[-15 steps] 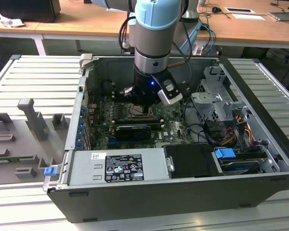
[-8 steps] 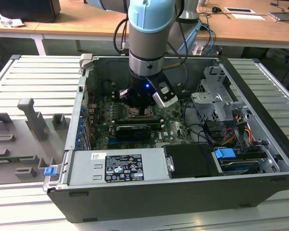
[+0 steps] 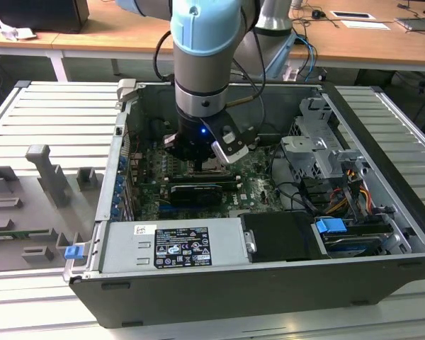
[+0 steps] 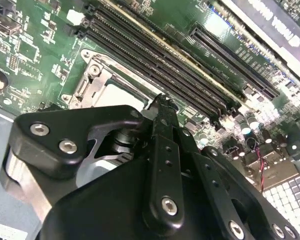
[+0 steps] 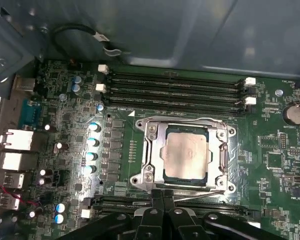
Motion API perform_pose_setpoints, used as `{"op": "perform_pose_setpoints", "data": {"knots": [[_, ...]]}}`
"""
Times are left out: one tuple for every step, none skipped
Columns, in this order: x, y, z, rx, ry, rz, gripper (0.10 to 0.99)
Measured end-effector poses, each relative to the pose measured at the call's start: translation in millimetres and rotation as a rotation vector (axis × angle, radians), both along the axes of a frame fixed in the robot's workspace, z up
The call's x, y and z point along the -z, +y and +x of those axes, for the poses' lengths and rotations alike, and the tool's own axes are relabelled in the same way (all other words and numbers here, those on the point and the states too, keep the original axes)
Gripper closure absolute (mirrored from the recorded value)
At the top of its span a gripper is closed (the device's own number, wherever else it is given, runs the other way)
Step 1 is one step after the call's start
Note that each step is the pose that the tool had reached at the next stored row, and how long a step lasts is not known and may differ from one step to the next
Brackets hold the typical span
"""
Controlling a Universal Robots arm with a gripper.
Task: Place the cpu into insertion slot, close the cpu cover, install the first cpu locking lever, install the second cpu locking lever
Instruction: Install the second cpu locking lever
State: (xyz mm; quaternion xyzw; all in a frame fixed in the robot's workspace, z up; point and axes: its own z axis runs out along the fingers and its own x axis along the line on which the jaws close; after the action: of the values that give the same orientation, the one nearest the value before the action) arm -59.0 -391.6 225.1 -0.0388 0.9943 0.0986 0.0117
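Jaws together, black fingertips pressed side by side with nothing seen between them, at the near edge of the socket in the first wrist view. Gripper (image 5: pixel 163 196) low over the motherboard (image 5: pixel 270 165), tips just beside the frame's edge; touching or just clear of it, cannot tell. Same gripper (image 4: pixel 160 102) seen from behind in the second wrist view, black linkage and screws in front, tips pointed at the socket corner.

Cpu (image 5: pixel 186 155) seated flat in the socket, dull metal top showing through the central opening of the cpu cover (image 5: pixel 155 152). Cover down flat around the chip, silvery frame with screw bosses at its corners. Thin wire lever (image 5: pixel 182 120) lying along the far edge of the frame, beside the memory slots (image 5: pixel 175 90). Another thin wire running along the near edge, close to the fingertips; latched or not, cannot tell.

From the exterior view: arm reaching down into the open computer case (image 3: pixel 269 283), gripper (image 3: pixel 202 161) over the board's middle, power supply (image 3: pixel 173 244) along the near wall, drive cage (image 3: pixel 326 152) toward the exterior view's right.
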Motion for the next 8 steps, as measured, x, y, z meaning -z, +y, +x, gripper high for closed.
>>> {"op": "perform_pose_setpoints", "data": {"knots": [[2.2,-3.0,-1.0,0.000,0.0000,0.005,0.980],[3.4,-3.9,-3.6,0.000,-0.0001,0.011,0.980],[4.2,-4.7,-5.5,0.000,0.0000,0.016,0.980],[4.9,-4.9,-6.4,0.000,-0.0002,0.020,0.980],[6.3,-4.8,-6.7,0.000,-0.0002,0.026,0.980],[7.5,-4.8,-6.7,0.000,-0.0003,0.029,0.980],[9.1,-4.8,-6.8,0.000,-0.0003,0.030,0.980],[11.2,-4.9,-6.8,0.000,-0.0003,0.032,0.980]]}}
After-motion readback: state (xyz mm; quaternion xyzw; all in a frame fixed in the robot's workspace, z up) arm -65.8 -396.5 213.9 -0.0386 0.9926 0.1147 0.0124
